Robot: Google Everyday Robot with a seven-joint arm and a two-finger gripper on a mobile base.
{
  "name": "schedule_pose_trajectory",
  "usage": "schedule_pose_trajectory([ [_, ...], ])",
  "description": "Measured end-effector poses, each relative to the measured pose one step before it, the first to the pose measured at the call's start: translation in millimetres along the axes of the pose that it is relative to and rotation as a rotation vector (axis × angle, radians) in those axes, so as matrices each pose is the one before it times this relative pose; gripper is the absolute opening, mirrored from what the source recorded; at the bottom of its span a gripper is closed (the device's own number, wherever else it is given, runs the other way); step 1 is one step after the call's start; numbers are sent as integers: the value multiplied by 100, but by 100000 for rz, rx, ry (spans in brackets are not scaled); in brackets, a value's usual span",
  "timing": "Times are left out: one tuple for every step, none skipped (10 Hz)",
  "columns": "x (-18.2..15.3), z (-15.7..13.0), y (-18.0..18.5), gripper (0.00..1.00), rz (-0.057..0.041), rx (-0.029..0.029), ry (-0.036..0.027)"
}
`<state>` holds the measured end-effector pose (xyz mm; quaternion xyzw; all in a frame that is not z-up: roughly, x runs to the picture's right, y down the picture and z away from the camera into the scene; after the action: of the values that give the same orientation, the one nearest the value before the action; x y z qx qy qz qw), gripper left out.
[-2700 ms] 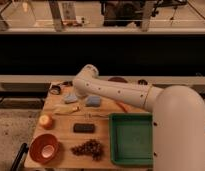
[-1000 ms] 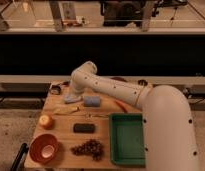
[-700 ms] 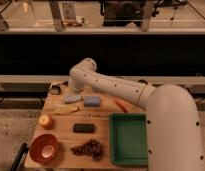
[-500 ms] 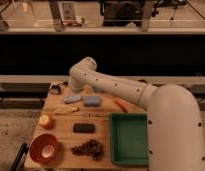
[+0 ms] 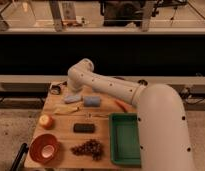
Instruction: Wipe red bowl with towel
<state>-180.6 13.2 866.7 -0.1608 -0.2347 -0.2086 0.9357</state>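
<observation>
The red bowl (image 5: 43, 148) stands at the front left corner of the wooden table (image 5: 61, 159), with a pale inside. The towel (image 5: 72, 98), a small grey-blue cloth, lies at the back left of the table. My white arm (image 5: 108, 87) reaches from the right across the back of the table and bends down at its elbow (image 5: 80, 74). The gripper (image 5: 56, 90) shows as a white shape at the table's back left corner, just above the towel and far from the bowl.
A blue block (image 5: 92, 101) lies right of the towel. A yellow item (image 5: 66, 110), an orange fruit (image 5: 46, 120), a black bar (image 5: 83, 128), a bunch of grapes (image 5: 88, 148), an orange stick (image 5: 121, 105) and a green tray (image 5: 125, 137) share the table.
My arm has swung to the left and a little back, bringing the elbow and the gripper over the table's back left corner. The objects on the table have not moved.
</observation>
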Motion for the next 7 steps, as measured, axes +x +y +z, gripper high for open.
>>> schedule_pose_trajectory([
  [392,128,-138,71,74,905,368],
  [181,117,10,77,155,584,-59],
  [224,109,83,80,73,684,-4],
  [256,33,66,80,240,505,31],
  [305,119,121,80,143,172,154],
  [21,177,26,80,-113,-45,-138],
  [33,113,-67,80,-285,36,65],
])
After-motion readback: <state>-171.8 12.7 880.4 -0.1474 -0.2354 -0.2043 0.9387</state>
